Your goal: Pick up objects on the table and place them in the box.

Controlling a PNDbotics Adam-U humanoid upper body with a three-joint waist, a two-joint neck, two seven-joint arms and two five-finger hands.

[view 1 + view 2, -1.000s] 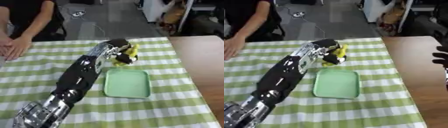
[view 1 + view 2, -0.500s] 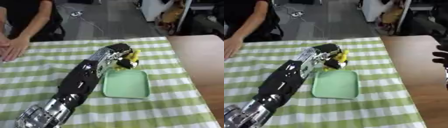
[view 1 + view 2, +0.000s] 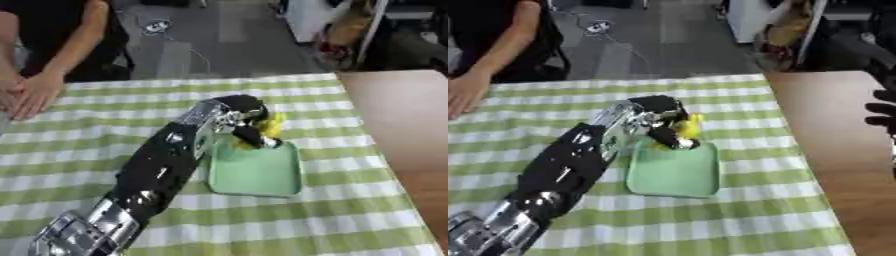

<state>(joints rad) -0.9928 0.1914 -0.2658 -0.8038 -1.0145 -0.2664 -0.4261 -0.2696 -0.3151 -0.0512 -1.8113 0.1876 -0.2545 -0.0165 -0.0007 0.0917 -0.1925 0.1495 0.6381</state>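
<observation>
Left hand (image 3: 243,116) curled round yellow object (image 3: 269,127), above green tray's (image 3: 258,175) far edge

The left hand (image 3: 241,117) covers most of the yellow object (image 3: 271,126); its form cannot be determined. The right hand (image 3: 883,100), at 3 o'clock, is cut off by the frame edge.

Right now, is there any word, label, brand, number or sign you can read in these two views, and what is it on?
None can be read.
Yellow object held in the left hand: no print shows.
Green tray: plain, no marking.
Green-and-white checked tablecloth: pattern only, no text.
Right hand, at the right edge of the right eye view: no lettering shows.
Clutter on the floor beyond the table: too blurred to tell.
</observation>
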